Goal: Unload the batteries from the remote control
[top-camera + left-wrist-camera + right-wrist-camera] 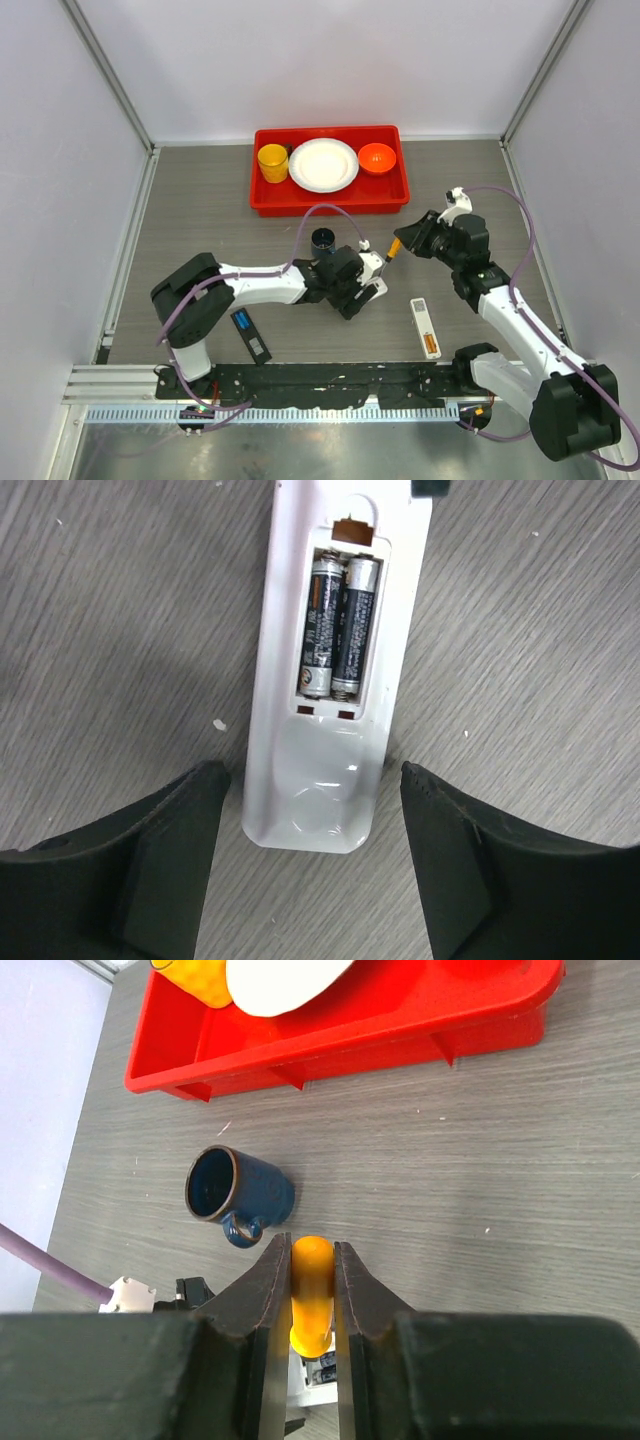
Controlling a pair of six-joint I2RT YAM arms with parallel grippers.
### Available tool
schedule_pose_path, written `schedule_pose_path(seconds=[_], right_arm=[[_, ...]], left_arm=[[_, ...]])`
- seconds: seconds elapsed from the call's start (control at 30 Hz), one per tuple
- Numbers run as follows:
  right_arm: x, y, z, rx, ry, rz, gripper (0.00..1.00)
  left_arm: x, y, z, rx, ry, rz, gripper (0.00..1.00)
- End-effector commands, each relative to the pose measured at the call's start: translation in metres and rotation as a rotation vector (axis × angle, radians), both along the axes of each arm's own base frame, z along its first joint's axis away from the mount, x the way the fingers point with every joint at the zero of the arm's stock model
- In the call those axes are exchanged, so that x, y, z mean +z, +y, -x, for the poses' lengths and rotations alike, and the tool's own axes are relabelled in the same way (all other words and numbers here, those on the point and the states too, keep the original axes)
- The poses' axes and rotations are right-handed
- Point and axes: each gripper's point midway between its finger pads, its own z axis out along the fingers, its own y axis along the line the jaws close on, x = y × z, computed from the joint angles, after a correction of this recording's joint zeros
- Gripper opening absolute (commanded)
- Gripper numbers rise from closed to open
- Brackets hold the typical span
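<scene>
Over the near end of the white plastic remote control [318, 745], which is lying back-up on the grey wood-grain table [120, 630], the left end effector [312, 775] is hovering with its two black fingers [170, 850] standing apart, one on each side of the remote and clear of both edges; inside the remote's open compartment the two dark grey cylindrical batteries [340, 630] are sitting side by side, lengthwise. To the right of the remote the right end effector [312, 1245] is clamping an orange-handled screwdriver [312, 1300] by its handle, fingers pressing on both sides; just beyond the remote a dark blue glazed mug [323, 240] is standing upright; farther beyond the remote a red plastic tray [330, 205] is holding a yellow cup [272, 162], a white plate [323, 164] and an orange bowl [377, 157].
</scene>
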Motion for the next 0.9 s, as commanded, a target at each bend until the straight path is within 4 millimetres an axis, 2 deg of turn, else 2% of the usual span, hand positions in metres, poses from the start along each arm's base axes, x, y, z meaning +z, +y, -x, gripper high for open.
schedule_pose_path(seconds=[0.0,0.17,0.27,0.33,0.47,0.53,0.6,0.63,0.67,0.77,0.87], right_arm=[[0.022,-0.002,-0.013,-0.016,-0.123,-0.004,0.01],[0.020,-0.001,-0.014,-0.019,-0.153,-0.028,0.01],[0.017,0.000,-0.014,-0.019,-0.147,-0.033,0.01],[0.014,-0.001,-0.015,-0.023,-0.141,-0.032,0.01],[0.010,-0.003,-0.016,-0.033,-0.137,-0.022,0.01],[0.008,-0.003,-0.018,-0.035,-0.134,-0.014,0.01],[0.007,-0.003,-0.019,-0.033,-0.132,-0.004,0.01],[0.008,-0.003,-0.020,-0.031,-0.128,-0.002,0.01],[0.008,-0.003,-0.020,-0.030,-0.127,0.000,0.01],[0.009,-0.003,-0.021,-0.033,-0.130,-0.004,0.01],[0.009,-0.001,-0.022,-0.027,-0.128,-0.016,0.01]], left_arm=[[0.018,-0.010,-0.002,-0.031,0.001,0.129,0.77],[0.011,-0.005,0.003,-0.028,0.026,0.167,0.77],[0.009,-0.004,0.008,-0.033,0.066,0.182,0.73],[0.007,-0.005,0.012,-0.043,0.091,0.189,0.68],[-0.001,-0.006,0.016,-0.047,0.122,0.179,0.49],[-0.003,-0.006,0.015,-0.046,0.119,0.174,0.47],[-0.004,-0.005,0.014,-0.039,0.117,0.166,0.54],[-0.005,-0.003,0.014,-0.033,0.115,0.163,0.59],[-0.006,-0.002,0.015,-0.031,0.116,0.164,0.69],[-0.008,0.004,0.012,-0.008,0.096,0.147,0.74],[-0.008,0.009,0.006,0.014,0.062,0.129,0.74]])
